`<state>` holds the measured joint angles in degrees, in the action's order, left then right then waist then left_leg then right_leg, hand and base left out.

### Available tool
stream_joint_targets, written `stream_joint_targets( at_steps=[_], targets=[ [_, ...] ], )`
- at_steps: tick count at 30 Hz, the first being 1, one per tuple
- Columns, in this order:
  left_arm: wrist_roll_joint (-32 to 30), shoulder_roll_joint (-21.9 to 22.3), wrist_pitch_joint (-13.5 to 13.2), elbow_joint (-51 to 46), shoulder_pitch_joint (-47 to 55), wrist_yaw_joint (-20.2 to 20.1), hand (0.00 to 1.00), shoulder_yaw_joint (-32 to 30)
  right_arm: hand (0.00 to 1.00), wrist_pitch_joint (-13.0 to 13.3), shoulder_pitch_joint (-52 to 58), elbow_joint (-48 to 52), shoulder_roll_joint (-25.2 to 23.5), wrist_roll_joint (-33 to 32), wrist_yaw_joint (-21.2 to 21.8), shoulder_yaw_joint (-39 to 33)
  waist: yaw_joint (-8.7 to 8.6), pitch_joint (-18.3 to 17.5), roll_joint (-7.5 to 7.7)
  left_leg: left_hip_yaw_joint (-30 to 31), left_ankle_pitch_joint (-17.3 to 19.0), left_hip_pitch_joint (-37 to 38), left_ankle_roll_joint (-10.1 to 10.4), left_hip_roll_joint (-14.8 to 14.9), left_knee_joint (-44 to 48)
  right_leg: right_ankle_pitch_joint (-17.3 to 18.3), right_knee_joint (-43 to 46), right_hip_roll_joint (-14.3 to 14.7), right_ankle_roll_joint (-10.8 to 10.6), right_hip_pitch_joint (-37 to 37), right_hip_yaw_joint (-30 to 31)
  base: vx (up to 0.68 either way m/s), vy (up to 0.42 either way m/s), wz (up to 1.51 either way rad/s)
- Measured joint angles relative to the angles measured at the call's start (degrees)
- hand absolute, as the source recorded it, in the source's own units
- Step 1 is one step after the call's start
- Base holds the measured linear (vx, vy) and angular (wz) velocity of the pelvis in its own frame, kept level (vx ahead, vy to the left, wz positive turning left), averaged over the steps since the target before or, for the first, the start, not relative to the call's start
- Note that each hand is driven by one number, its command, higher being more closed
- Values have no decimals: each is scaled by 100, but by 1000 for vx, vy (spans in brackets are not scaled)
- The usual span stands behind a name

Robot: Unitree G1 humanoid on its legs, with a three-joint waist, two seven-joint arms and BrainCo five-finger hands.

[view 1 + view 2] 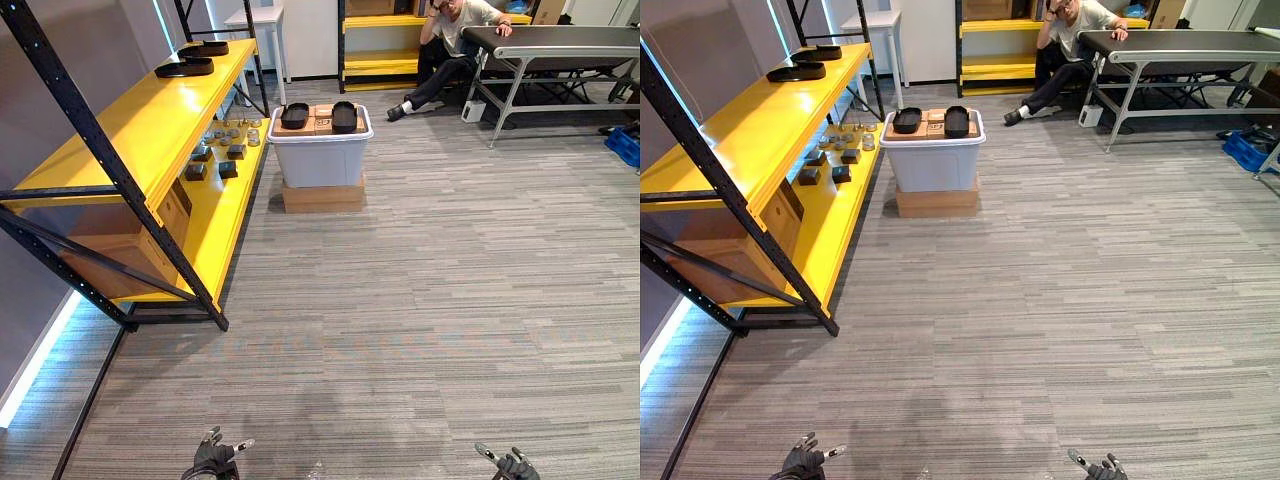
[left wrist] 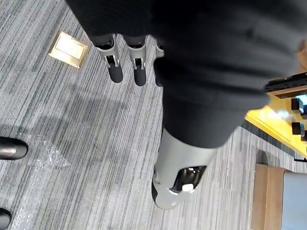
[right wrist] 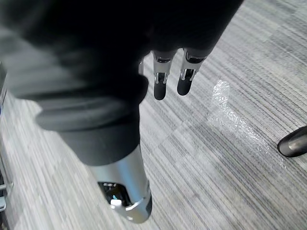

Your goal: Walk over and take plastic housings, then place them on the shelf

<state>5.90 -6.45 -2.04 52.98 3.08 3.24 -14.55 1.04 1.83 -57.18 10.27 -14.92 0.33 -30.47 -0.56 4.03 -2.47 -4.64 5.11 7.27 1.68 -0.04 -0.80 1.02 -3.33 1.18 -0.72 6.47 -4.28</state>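
Low at the near edge, the left hand (image 1: 213,458) and right hand (image 1: 510,464) hang over the striped carpet (image 1: 420,330) — fingers straight and relaxed, holding nothing. Well ahead, two black plastic housings (image 1: 295,116) lie side by side on a white bin (image 1: 320,160) — just beside the yellow shelf (image 1: 140,125), whose top board carries two more.

The left hand (image 1: 213,458) and the right hand (image 1: 512,464) are being cut off by the lower edge of the head views, so that little more than fingers is being seen there. The small parts (image 1: 236,151) on the lower board of the yellow shelf (image 1: 140,125) are being shown too small to be told apart. The person (image 1: 450,40) is being cropped by the top edge and the blue crate (image 1: 625,145) by the right edge.
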Motion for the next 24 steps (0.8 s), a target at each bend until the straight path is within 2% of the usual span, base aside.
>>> stream_joint_targets(
  at_steps=[13, 24],
  targets=[
    [-23, 231, -10, 170, 607, -4, 0, -96, 0, 15, 345, -35, -382, -277, -37, -110, -2, 15, 8, -48, 2, 100, -5, 2, -14, -1, 8, 0, 3, 85, 19, -29, -1, -1],
    [-29, 323, -9, 330, 590, -31, 0, -71, 0, 17, 346, -282, -451, -276, -32, -103, -5, 19, 20, -72, -32, 156, -56, 13, -153, -3, -26, 26, 6, 82, 23, -11, -3, 0]
  ],
)
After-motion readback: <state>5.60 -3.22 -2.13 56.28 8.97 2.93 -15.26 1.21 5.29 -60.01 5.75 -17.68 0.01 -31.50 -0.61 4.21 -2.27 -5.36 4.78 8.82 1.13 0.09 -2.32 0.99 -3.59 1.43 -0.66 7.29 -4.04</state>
